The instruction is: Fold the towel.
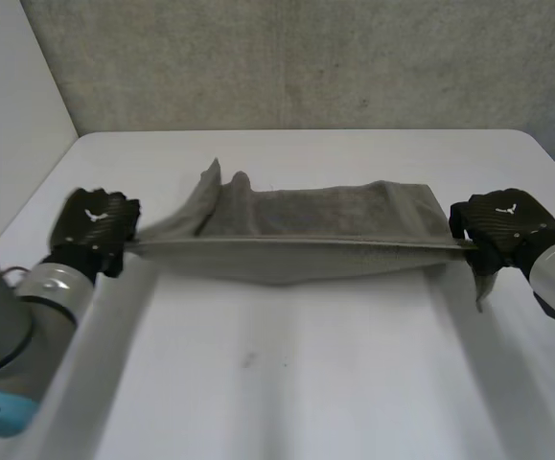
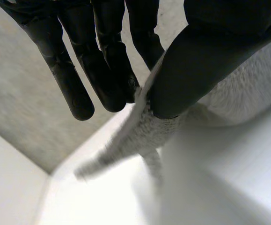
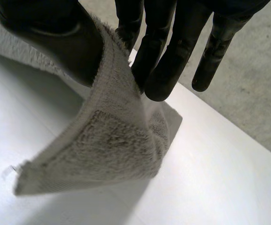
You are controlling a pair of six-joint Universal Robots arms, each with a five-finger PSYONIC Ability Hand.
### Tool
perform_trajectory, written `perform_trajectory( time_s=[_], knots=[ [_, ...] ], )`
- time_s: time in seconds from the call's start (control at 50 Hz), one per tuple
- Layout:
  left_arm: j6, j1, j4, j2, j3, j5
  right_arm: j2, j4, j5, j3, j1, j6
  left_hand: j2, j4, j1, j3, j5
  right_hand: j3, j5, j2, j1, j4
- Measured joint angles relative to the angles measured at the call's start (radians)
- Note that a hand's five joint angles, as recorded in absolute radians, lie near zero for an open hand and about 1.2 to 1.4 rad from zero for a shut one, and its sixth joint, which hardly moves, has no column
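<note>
Nearest the robot, the white table [image 1: 277, 383] is bare. Above its middle, the near long edge of the grey terry-cloth towel [image 1: 296, 230] is raised and drawn taut between the two hands.

The left hand [image 1: 95, 222] is clamped on the towel's left end. In its wrist view, the thumb of the left hand [image 2: 196, 61] presses the towel [image 2: 149, 126] hem against straight fingers. The right hand [image 1: 502, 225] is clamped on the right end. Its wrist view shows the right hand [image 3: 46, 37] pinching the towel [image 3: 112, 140] likewise, with a short corner flap hanging free below the pinch.

Beyond the taut edge, the rest of the cloth slopes down to the table. It rises in a crumpled peak at the far left, short of the rough grey wall [image 1: 296, 57].

Judgement: the fold is begun but not laid. To do the step well, both hands should carry the held edge at equal height and pace over to the opposite edge. Tension should hold until touchdown. The far-left bunching and the loose right flap risk an uneven fold.
</note>
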Motion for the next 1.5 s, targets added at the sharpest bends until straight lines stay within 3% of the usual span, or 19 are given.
perform_trajectory(
  time_s=[0.22, 0.4, 0.54, 0.62, 0.84, 1.18, 1.32, 1.5],
  knots=[
    [0.319, -0.024, -0.185, 0.268, -0.144, -0.011, -0.132, 0.187, 0.007, 0.020, -0.001, -0.197, 0.001, 0.001, 0.011, 0.000, 0.008, 0.000, 0.000, 0.000, 0.000, 0.000],
    [0.362, -0.117, -0.369, 0.397, -0.173, -0.050, -0.274, 0.313, 0.005, 0.066, -0.004, -0.282, 0.001, 0.001, 0.012, 0.000, 0.008, 0.000, 0.000, 0.000, 0.000, 0.000],
    [0.355, -0.139, -0.386, 0.400, -0.172, -0.055, -0.299, 0.329, 0.003, 0.095, -0.013, -0.340, 0.001, 0.002, 0.012, 0.001, 0.008, 0.000, 0.000, 0.000, 0.000, 0.000],
    [0.353, -0.135, -0.343, 0.337, -0.166, -0.052, -0.255, 0.321, 0.000, 0.103, -0.018, -0.393, 0.001, 0.002, 0.012, 0.001, 0.008, 0.000, 0.000, 0.000, 0.000, 0.000],
    [0.351, -0.122, -0.101, -0.019, -0.024, -0.046, 0.061, 0.229, -0.004, -0.027, -0.011, -0.520, 0.001, 0.003, 0.012, 0.001, 0.008, 0.000, 0.000, 0.000, 0.000, 0.000],
    [0.345, -0.123, 0.014, -0.540, 0.545, -0.050, 0.502, -0.197, -0.018, -0.412, 0.026, -0.514, 0.001, 0.003, 0.012, 0.001, 0.008, 0.000, 0.005, 0.000, 0.000, 0.000],
    [0.348, -0.123, 0.006, -0.629, 0.629, -0.052, 0.637, -0.249, -0.065, -0.534, 0.029, -0.505, 0.001, 0.003, 0.012, 0.001, 0.008, 0.000, 0.007, 0.000, 0.000, 0.000],
    [0.347, -0.114, 0.000, -0.638, 0.616, -0.050, 0.705, -0.244, -0.160, -0.582, 0.027, -0.462, 0.001, 0.003, 0.013, 0.001, 0.008, 0.000, 0.009, 0.000, 0.000, 0.000]
  ],
)
